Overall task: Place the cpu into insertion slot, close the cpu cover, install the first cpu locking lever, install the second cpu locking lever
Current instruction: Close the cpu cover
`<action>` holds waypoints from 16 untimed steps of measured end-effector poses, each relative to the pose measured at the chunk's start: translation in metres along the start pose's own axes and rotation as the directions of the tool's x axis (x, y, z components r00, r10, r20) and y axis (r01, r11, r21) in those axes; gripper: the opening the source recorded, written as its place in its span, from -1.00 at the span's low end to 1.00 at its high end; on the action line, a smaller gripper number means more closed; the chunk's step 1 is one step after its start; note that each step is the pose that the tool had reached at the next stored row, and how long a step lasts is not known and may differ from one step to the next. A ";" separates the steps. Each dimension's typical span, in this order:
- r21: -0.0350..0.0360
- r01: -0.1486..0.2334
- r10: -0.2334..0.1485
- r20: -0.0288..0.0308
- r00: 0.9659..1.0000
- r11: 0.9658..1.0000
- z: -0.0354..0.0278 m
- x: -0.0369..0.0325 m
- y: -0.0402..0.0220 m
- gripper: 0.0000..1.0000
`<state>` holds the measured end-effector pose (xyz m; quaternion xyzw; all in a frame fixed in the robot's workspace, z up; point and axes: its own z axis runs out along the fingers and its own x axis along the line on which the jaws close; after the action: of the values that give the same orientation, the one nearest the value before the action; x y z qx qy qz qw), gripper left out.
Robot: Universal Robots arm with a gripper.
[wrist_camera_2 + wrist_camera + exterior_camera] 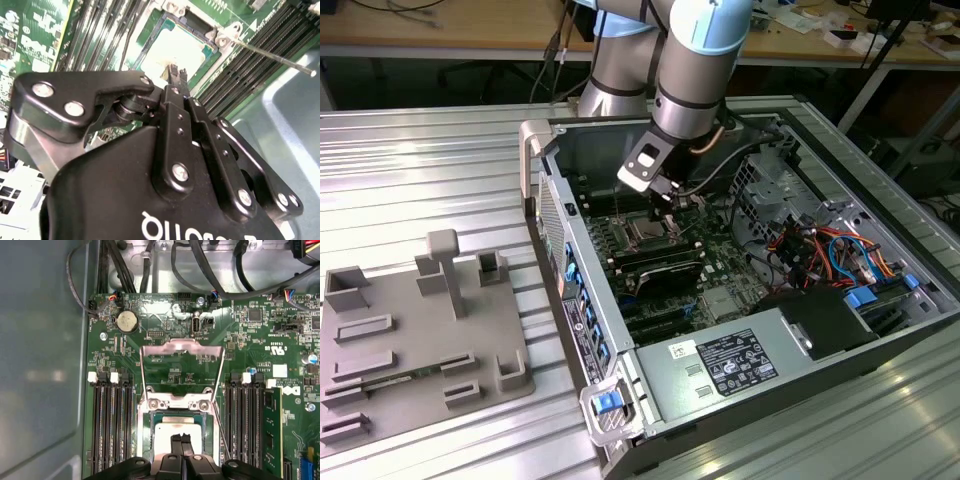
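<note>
The cpu (167, 432) lies flat in the insertion slot (146, 432), silvery face up; the second wrist view shows the cpu (175, 47) too. My gripper (180, 441) hangs just above the chip's near edge with its black fingers (171, 75) pressed together and nothing between them. The cpu cover (181, 344), a thin silvery frame, stands swung up on its hinge at the socket's far side. A thin locking lever (275, 57) sticks out unlatched beside the socket. In the exterior view my gripper (665, 203) is inside the open computer case, over the socket (648, 230).
Long black memory slots (110, 430) flank the socket on both sides. Cables (150, 265) run along the board's far edge. Case walls (545, 200) ring the board. A grey fixture plate (410, 340) lies on the metal table at the exterior view's left.
</note>
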<state>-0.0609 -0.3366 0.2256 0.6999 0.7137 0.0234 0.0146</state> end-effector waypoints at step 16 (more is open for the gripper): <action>0.034 0.000 0.000 -0.001 1.000 0.999 -0.0318 0.0002 0.0122 -0.79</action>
<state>-0.0504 -0.3366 0.2580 0.7001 0.7139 0.0115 0.0024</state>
